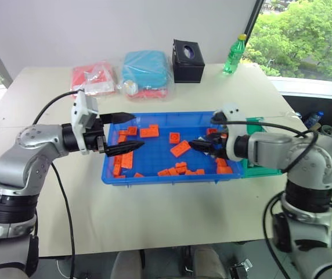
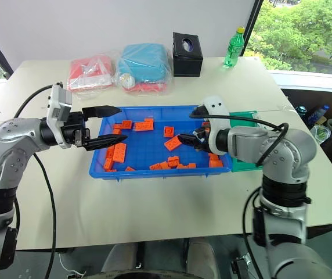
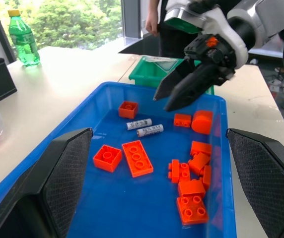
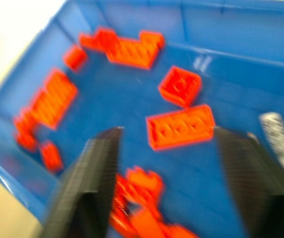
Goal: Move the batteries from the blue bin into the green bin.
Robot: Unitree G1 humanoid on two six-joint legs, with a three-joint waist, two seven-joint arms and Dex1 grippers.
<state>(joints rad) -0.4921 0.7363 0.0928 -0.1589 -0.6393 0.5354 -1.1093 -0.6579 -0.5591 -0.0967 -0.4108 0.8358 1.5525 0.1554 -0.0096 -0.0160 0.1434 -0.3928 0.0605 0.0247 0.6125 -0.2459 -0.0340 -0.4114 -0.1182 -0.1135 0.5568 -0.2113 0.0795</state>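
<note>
Your left claw (image 1: 121, 133) hangs wide open and empty over the left end of the big shallow blue plastic bin (image 1: 154, 174). Two small white batteries (image 3: 144, 127) lie side by side among orange toy bricks (image 1: 180, 149). Your right claw (image 3: 174, 92) is open, holding nothing, above them. The deep green plastic bin (image 3: 152, 73) touches the blue bin's right end.
</note>
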